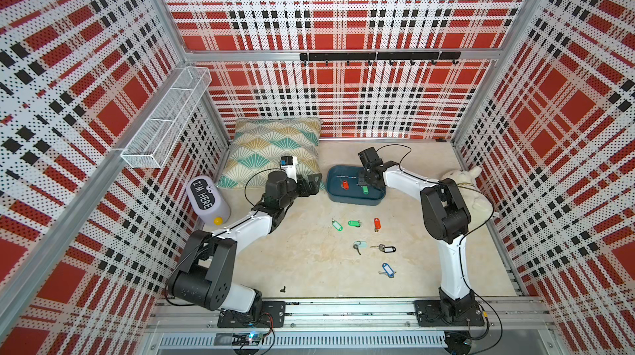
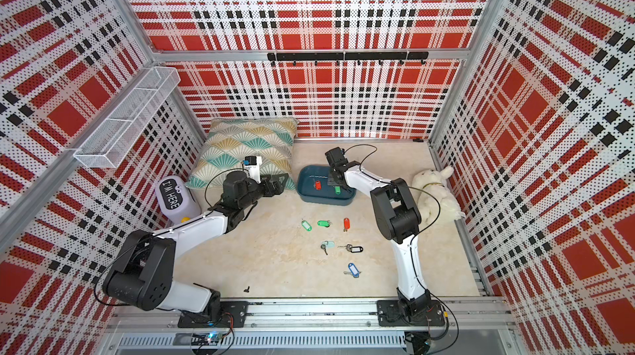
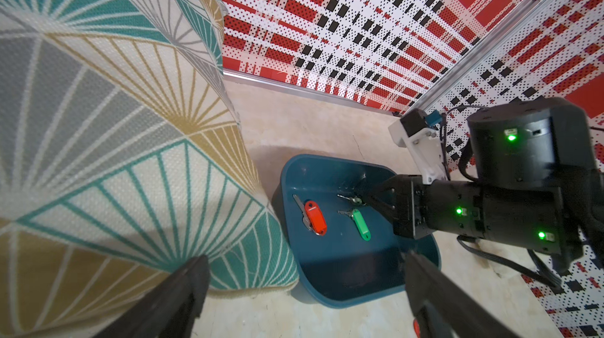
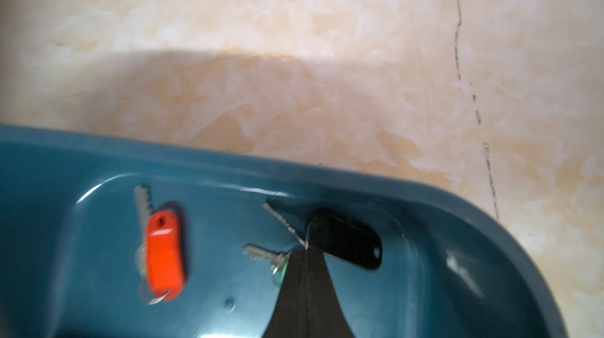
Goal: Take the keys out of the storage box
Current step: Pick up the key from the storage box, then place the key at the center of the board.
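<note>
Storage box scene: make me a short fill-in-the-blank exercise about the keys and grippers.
The right gripper is shut on the ring of a key whose tag is ___. The storage box holds ___ keys. Outside it, ___ keys lie on the table. The left gripper has its jaws ___.
Answers: black; three; six; open.

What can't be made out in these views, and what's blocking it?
- Black tag: hidden in both top views under the right gripper, inside the storage box.
- Green tag: right wrist view, almost wholly behind the gripper's fingers.
- Red tag: blurred in right wrist view.
- Whether the shut gripper pinches the key ring: too blurred, right wrist view.
</note>
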You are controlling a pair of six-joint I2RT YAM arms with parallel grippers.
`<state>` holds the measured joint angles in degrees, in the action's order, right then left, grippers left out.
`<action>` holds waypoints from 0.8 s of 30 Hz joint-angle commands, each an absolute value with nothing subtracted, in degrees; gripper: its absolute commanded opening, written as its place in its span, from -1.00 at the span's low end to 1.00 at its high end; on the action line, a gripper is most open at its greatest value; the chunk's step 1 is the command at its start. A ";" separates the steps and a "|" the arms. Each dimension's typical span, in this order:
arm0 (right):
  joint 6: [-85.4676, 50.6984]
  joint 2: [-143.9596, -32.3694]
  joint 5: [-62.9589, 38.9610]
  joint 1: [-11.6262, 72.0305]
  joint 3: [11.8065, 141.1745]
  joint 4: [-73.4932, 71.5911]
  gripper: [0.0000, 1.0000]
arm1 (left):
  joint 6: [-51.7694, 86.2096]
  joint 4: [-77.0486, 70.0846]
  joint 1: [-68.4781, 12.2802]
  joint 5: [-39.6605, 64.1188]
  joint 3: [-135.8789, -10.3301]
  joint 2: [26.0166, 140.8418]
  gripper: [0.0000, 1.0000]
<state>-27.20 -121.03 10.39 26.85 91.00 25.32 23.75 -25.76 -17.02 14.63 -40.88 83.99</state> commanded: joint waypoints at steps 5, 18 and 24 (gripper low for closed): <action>-22.49 -108.98 4.44 27.39 86.32 19.37 -1.00 | 23.30 -27.86 -18.54 14.79 -42.80 83.64 0.99; -13.29 -87.78 -7.66 34.59 70.65 19.02 -1.00 | 24.15 -28.84 -20.35 13.20 -42.37 82.26 0.98; -13.99 -76.62 -14.81 42.51 58.49 22.57 -1.00 | 25.74 -29.09 -20.72 11.38 -41.41 80.95 0.98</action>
